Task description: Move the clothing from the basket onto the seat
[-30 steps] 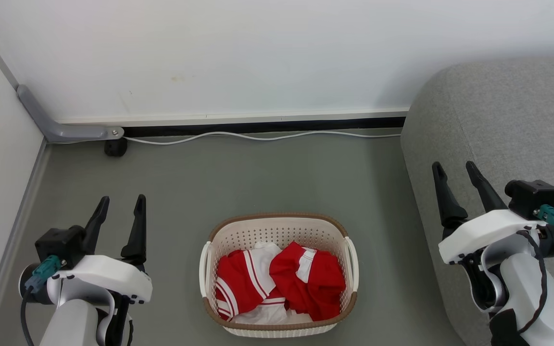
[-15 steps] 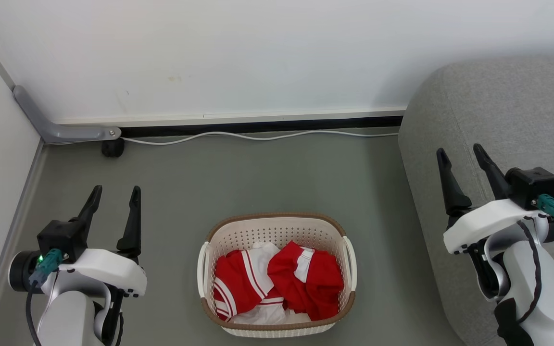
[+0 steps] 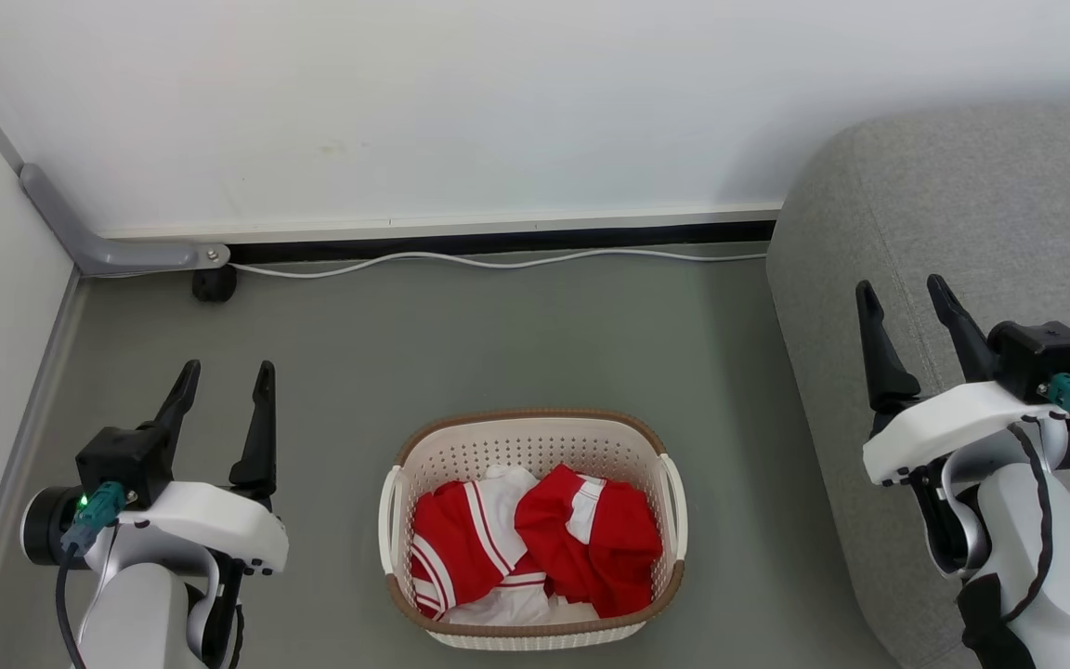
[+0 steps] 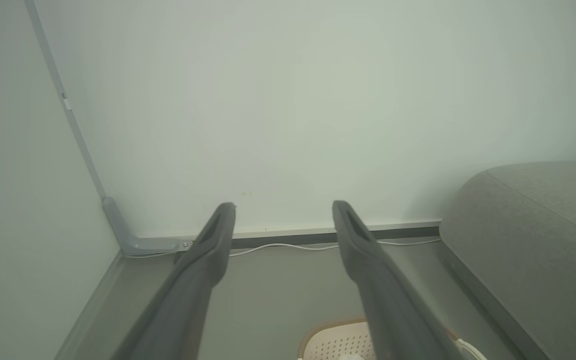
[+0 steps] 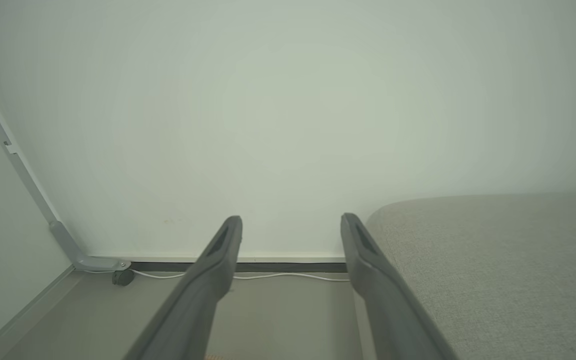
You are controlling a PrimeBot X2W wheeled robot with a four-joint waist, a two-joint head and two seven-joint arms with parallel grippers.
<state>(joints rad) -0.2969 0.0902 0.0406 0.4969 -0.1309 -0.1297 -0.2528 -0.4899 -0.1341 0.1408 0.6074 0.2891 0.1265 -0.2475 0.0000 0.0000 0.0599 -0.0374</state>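
The cream perforated plastic basket (image 3: 532, 452), with its brown woven-look rim, stands on the grey-green floor (image 3: 498, 344) straight ahead of the robot and between its two arms, so either arm can dip into it. The clothing is inside it, none yet moved: a red fabric garment with white stripes (image 3: 456, 548) lies crumpled on the left and a second red-and-white garment (image 3: 609, 553) on the right, their edges overlapping in the middle, heaped loosely below the rim.

The large grey upholstered seat (image 3: 972, 204) rises just to the right of the basket, close enough that a lift and a short swing rightward should do.

The left pincer (image 3: 228, 370) hangs beside the basket's left, jaws spread wide and empty, fingers aimed at the white wall (image 3: 498, 111). The right pincer (image 3: 900, 284) is equally wide and empty, poised over the seat's rounded near edge. Both look like a ready stance before any reach. A white cable (image 3: 498, 264) runs along the skirting, well clear of the work.
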